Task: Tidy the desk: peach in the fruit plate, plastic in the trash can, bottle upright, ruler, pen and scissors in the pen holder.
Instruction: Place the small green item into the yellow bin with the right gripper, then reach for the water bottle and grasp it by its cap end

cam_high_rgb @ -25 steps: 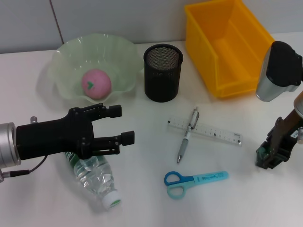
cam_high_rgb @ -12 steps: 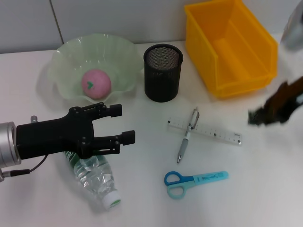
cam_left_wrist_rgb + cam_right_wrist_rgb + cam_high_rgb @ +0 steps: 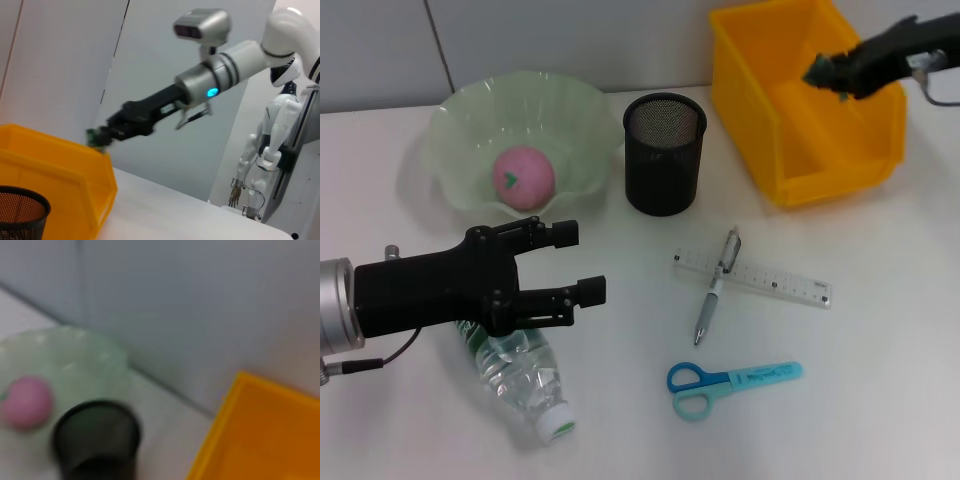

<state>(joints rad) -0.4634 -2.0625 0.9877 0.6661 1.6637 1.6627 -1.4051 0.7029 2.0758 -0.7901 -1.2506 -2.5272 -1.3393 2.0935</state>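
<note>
My right gripper (image 3: 823,70) hangs over the yellow bin (image 3: 840,165), shut on a small greenish piece of plastic (image 3: 817,68). It also shows in the left wrist view (image 3: 98,137), above the bin's rim (image 3: 55,167). My left gripper (image 3: 578,262) is open, just above a clear bottle (image 3: 525,375) lying on its side. The pink peach (image 3: 523,177) lies in the green plate (image 3: 455,125). A pen (image 3: 716,285) lies across a clear ruler (image 3: 780,281). Blue scissors (image 3: 730,382) lie nearer me. The black mesh pen holder (image 3: 664,153) stands empty.
The right wrist view shows the peach (image 3: 26,402), plate (image 3: 65,347), pen holder (image 3: 97,437) and bin (image 3: 265,435) from above. A grey wall runs behind the table. Another white robot (image 3: 272,150) stands far off.
My right arm has swung from the table's right front up and back to above the yellow bin, still holding the plastic. The left arm has not moved.
</note>
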